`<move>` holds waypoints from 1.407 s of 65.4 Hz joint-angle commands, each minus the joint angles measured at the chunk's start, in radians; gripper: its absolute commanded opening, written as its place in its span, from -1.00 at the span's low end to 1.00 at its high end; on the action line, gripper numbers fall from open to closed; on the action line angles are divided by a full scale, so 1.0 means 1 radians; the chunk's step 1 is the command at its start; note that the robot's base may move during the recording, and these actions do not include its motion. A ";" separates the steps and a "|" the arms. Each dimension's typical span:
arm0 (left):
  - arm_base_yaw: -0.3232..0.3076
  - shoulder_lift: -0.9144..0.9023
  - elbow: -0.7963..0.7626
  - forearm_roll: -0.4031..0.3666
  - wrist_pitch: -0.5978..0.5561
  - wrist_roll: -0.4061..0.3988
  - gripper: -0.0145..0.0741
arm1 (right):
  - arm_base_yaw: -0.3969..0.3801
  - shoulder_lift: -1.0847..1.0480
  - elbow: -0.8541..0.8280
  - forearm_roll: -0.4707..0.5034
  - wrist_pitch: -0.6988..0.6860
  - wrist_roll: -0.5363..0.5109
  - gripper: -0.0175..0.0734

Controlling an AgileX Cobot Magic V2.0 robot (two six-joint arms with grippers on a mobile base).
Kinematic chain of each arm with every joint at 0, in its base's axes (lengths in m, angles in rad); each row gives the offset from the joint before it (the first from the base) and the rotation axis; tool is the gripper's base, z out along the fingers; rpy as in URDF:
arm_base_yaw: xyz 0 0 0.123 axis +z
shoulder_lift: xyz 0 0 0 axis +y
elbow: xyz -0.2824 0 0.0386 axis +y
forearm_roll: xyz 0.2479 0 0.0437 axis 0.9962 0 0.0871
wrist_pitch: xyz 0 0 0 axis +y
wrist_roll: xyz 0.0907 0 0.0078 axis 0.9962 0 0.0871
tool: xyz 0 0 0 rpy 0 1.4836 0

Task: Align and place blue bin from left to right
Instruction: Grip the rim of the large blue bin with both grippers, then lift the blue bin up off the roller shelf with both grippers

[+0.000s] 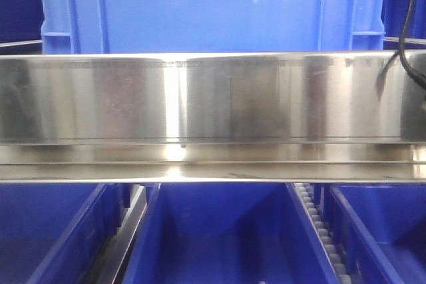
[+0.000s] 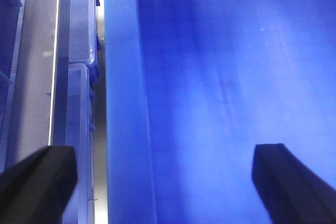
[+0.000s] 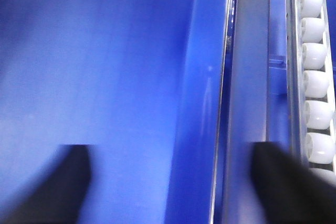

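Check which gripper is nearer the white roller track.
Right. The right gripper straddles a bin wall, with the roller track just beyond its outer side. The left gripper straddles a bin rim; no rollers show in its view.

The left fingers (image 2: 38, 183) and right fingers (image 3: 51, 192) are plain matte black, thick and blunt-tipped.

Lighting even, fairly bright. Stainless steel rail (image 1: 266, 98): vertical white glare streak left of its centre, smeared reflections. Below the rail, dimmer shade. Both wrist views soft, nearest foreground blurred.
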 commanded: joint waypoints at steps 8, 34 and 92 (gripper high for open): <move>0.003 -0.003 -0.005 0.007 -0.008 -0.001 -0.46 | -0.007 -0.005 -0.008 -0.005 -0.012 -0.004 -0.81; 0.003 -0.003 -0.005 0.004 -0.008 -0.001 -0.69 | -0.007 -0.007 -0.008 -0.005 -0.012 -0.004 -0.77; -0.030 -0.248 -0.007 0.027 -0.008 -0.001 -0.69 | -0.004 -0.274 -0.008 -0.015 -0.012 -0.013 -0.77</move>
